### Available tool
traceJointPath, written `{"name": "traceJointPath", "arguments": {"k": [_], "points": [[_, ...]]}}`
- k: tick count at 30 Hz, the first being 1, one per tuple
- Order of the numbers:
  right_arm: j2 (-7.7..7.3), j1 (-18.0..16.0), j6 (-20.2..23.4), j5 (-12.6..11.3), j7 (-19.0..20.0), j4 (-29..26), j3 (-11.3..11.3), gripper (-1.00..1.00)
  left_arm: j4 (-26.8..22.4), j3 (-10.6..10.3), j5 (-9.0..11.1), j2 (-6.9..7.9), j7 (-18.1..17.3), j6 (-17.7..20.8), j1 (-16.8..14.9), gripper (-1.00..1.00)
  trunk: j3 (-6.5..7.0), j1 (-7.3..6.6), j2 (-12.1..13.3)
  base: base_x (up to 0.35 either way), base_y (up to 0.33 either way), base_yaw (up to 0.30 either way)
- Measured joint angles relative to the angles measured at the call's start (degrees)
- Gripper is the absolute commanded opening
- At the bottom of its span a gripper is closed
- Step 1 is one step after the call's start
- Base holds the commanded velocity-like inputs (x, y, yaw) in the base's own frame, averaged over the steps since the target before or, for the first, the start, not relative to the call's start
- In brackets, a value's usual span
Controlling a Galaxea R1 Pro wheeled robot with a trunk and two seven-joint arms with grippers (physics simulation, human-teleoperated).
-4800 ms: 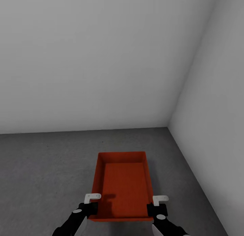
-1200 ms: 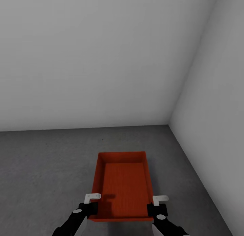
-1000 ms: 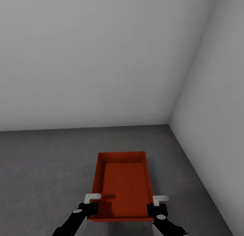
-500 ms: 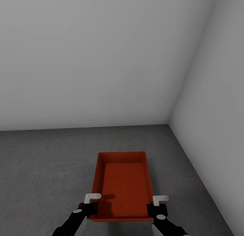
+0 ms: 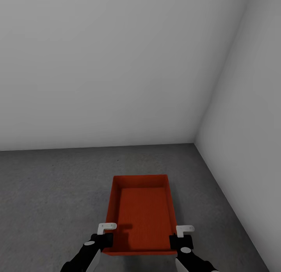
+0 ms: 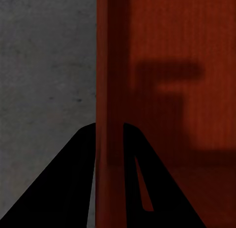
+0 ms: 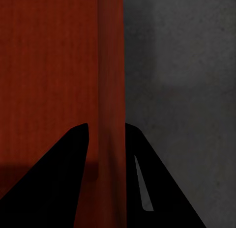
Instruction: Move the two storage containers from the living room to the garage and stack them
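- Your left gripper (image 5: 104, 236), black with white finger mounts, sits at the near left corner of the orange-red rectangular shallow storage container (image 5: 142, 213). In the left wrist view the left gripper (image 6: 108, 139) has one dark finger (image 6: 64, 184) outside the thin left wall and the other inside, both against the wall, so it's pinching that wall.
- Your right gripper (image 5: 179, 237), same build, is at the near right corner. In the right wrist view the right gripper (image 7: 105, 137) straddles the thin right wall the same way, with a dark finger (image 7: 162, 184) outside over the concrete and the other inside over the container (image 7: 49, 66) bottom, clamped on the wall.
- Both grips are on the long side walls near the short wall closest to you, roughly level with each other.
- The container is open-topped with nothing inside and has a ribbed bottom; the left gripper's shadow falls on the inside (image 6: 172, 90). Its long axis points away from you.
- Whether the container rests on the ground or hangs just above it, you can't tell from these views.
- Below and around it lies the dark grey, matte, mottled concrete floor (image 5: 50, 194), also visible beside the wall in both wrist views (image 6: 44, 66) (image 7: 182, 66).
- Farther out, a plain white back wall (image 5: 109, 69) meets a plain white right-hand wall (image 5: 246, 127) in a corner beyond and to the right of the container.
- The container is nearer the right-hand wall than the open floor on your left, and well short of the back wall.
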Motion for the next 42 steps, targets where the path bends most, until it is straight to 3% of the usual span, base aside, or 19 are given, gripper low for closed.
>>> {"name": "traceJointPath", "arguments": {"k": [10, 17, 42], "points": [[-0.02, 0.00, 0.00, -0.03, 0.02, 0.01, 0.02, -1.00, 0.00, 0.00, 0.00, -0.04, 0.05, 0.02, 0.00, -1.00, 0.00, 0.00, 0.00, 0.000, 0.000, 0.000], [-0.02, 0.00, 0.00, -0.09, 0.02, 0.01, 0.06, -1.00, 0.01, 0.03, 0.01, -0.01, 0.00, 0.02, 0.01, -1.00, -1.25, 1.53, -2.79, 0.000, 0.000, 0.000], [-0.04, 0.00, 0.02, 0.02, 0.01, -0.01, 0.02, -1.00, 0.07, 0.03, -0.02, -0.04, 0.02, -0.06, 0.00, -1.00, -1.26, 1.54, -2.81, 0.000, 0.000, 0.000]]}}
